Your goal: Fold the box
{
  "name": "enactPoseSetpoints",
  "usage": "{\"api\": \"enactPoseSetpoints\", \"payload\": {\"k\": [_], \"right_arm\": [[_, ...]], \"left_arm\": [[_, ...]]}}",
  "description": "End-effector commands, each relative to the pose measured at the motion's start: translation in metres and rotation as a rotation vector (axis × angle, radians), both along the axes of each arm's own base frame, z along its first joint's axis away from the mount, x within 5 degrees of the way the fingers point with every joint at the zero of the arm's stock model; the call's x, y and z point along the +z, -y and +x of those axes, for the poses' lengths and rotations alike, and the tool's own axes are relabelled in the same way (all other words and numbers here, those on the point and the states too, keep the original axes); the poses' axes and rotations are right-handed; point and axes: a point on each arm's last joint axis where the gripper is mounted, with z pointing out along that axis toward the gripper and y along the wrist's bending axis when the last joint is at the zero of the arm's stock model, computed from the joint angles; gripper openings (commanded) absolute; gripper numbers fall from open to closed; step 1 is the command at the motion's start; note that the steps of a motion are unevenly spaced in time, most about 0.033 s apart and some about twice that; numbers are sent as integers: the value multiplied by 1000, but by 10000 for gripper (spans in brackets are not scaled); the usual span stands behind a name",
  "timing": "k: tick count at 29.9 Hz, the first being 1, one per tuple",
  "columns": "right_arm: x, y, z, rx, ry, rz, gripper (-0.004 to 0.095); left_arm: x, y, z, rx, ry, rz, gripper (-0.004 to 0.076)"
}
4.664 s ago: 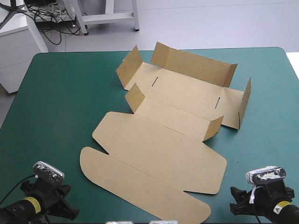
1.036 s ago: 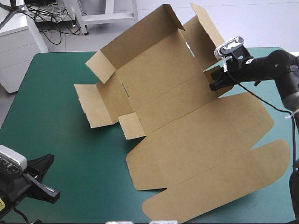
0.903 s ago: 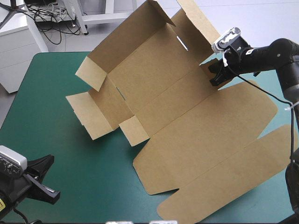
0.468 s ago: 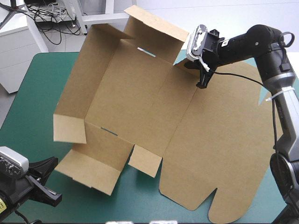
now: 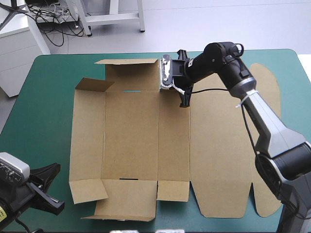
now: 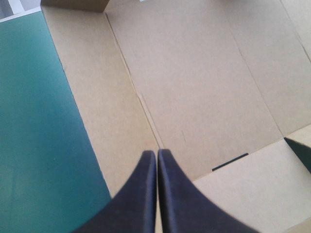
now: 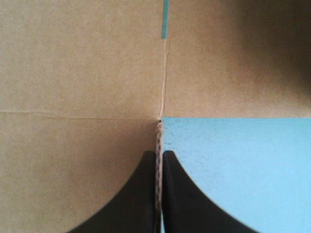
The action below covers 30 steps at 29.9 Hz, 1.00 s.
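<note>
A brown box (image 5: 131, 141), a cut sheet of board, is held open and tilted over the middle of the teal-green worktop (image 5: 48, 97). Just before, the right arm had it lifted and tilted in the air. It is still held up at its far side, now turned about a quarter turn from how it first lay. Its rounded lid panels now point toward the worktop's right edge and its side flaps toward the near and far edges. The right pincer (image 5: 184, 99) is pressed all but together on a cut edge of the board near the far side, with the board between its black fingers. The left pincer (image 6: 156, 153) is pressed together on nothing, hovering over the box's near left corner. No walls are raised yet, so the folding proper seems still to begin.
</note>
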Motion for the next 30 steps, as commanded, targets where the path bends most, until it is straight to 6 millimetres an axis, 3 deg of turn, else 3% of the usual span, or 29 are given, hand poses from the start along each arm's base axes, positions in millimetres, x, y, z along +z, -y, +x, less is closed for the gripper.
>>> {"api": "enactPoseSetpoints", "payload": {"k": [1,5,10,13,17,19,24,30], "right_arm": [[17,-11,-7,31,73,57,-20],[3,-21,2,42,73,57,-20],[1,-22,7,15,90,69,44],[1,-21,8,10,102,62,218],[1,-21,8,-17,87,68,533],[1,-21,9,-32,78,75,602],[10,-12,6,-176,43,91,563],[35,15,-3,-506,36,108,231]], "left_arm": [[13,1,1,-2,63,-45,-10],[13,1,1,-2,63,-45,-10],[13,1,1,-1,64,-44,-10],[13,1,2,3,67,-38,-10],[13,0,2,5,69,-34,-10],[13,0,2,5,69,-34,-10],[13,0,2,5,69,-34,-10],[13,0,2,5,69,-34,-10]]}}
